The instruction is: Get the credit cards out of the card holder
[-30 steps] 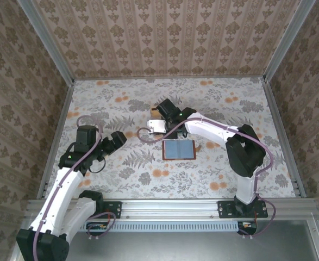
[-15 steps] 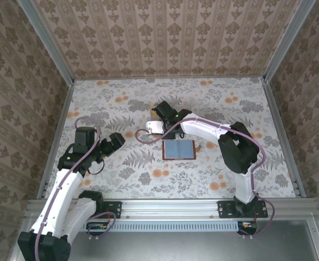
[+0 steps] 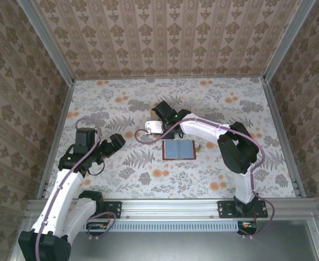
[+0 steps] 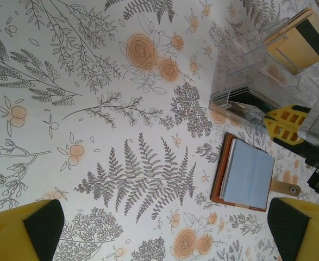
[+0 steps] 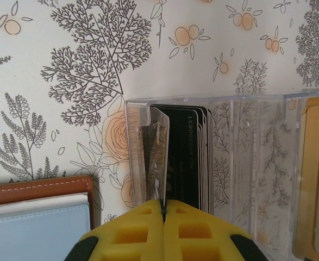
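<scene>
Matt leather-look card holder [image 4: 246, 174]; clear glossy plastic box [image 5: 246, 163]; glossy black cards [image 5: 183, 157]; silvery card [image 5: 158, 147].

White links [image 3: 202, 128], black joints [image 3: 86, 138], lilac cables [image 3: 137, 135]; yellow ribbed end effector fingers [image 5: 127, 218], black pads [image 4: 45, 223].

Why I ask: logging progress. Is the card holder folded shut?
No, the card holder lies open, its blue-grey lining facing up.

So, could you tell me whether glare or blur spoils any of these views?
Top external: even, soft light, faint shadows, card holder small but sharp. Left wrist: crisp, slight sheen on the clear box. Right wrist: box walls catch pale reflections, the pale card in the right gripper glints, digits on the black cards legible.
</scene>
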Action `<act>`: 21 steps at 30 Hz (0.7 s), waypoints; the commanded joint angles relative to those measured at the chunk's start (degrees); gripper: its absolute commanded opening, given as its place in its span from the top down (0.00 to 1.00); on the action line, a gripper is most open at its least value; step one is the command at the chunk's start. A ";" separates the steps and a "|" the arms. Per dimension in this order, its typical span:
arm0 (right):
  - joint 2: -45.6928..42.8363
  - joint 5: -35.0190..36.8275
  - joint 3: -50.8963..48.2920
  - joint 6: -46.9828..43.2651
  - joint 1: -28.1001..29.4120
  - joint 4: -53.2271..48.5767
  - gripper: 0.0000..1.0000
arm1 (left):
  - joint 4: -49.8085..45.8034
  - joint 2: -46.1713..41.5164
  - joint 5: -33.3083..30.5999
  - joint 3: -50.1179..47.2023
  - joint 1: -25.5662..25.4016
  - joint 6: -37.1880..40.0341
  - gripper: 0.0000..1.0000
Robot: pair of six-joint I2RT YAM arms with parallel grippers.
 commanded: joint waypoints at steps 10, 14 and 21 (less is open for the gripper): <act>-1.68 2.31 2.52 -3.63 0.91 -2.96 1.00 | 0.49 -0.96 1.40 -1.06 0.58 0.46 0.00; -1.57 3.39 1.26 -4.98 0.80 -2.34 1.00 | 0.30 -1.05 1.51 -1.04 0.65 0.59 0.00; -0.07 3.60 0.05 -6.05 0.56 -1.26 1.00 | -0.19 -1.06 1.61 -0.65 0.73 0.84 0.00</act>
